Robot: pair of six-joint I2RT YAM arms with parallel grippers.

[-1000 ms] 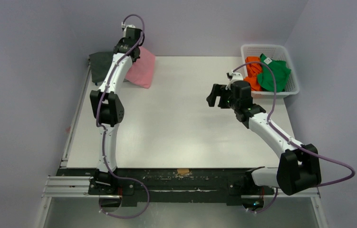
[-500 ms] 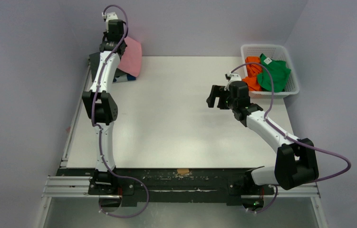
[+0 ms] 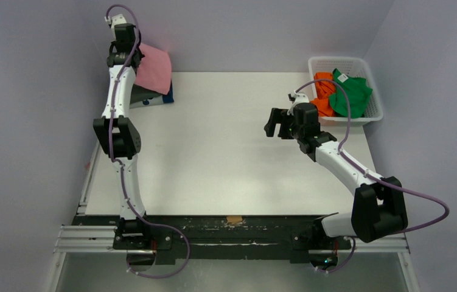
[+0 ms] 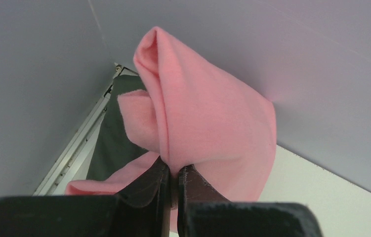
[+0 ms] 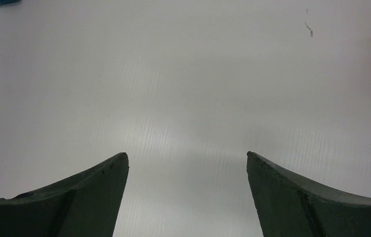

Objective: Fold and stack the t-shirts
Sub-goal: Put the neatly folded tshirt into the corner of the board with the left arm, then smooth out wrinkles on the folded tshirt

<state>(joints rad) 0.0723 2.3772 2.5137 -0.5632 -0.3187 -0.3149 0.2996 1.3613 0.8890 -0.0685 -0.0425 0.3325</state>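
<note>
My left gripper [image 3: 131, 56] is shut on a fold of the pink t-shirt [image 3: 154, 69], which hangs lifted over the table's far left corner. In the left wrist view the pink t-shirt [image 4: 208, 108] bulges out from between the closed jaws of the left gripper [image 4: 178, 173]. Below it lie a folded dark grey t-shirt [image 3: 141, 94] and a blue t-shirt [image 3: 168, 97], stacked. The dark grey t-shirt [image 4: 114, 143] also shows under the pink cloth. My right gripper [image 3: 270, 125] hovers open right of centre, holding nothing; the right gripper [image 5: 187, 158] has only bare table between its fingers. An orange t-shirt [image 3: 322, 92] and a green t-shirt [image 3: 353, 91] lie crumpled in the basket.
The white lattice basket [image 3: 373, 78] stands at the far right corner. The white table [image 3: 213, 158] is walled at the back and on both sides. A metal rail [image 3: 95, 158] runs along the table's left edge.
My left arm has swung up and to the left with the pink t-shirt, uncovering the blue and dark grey t-shirts beneath. The right arm has hardly moved.
</note>
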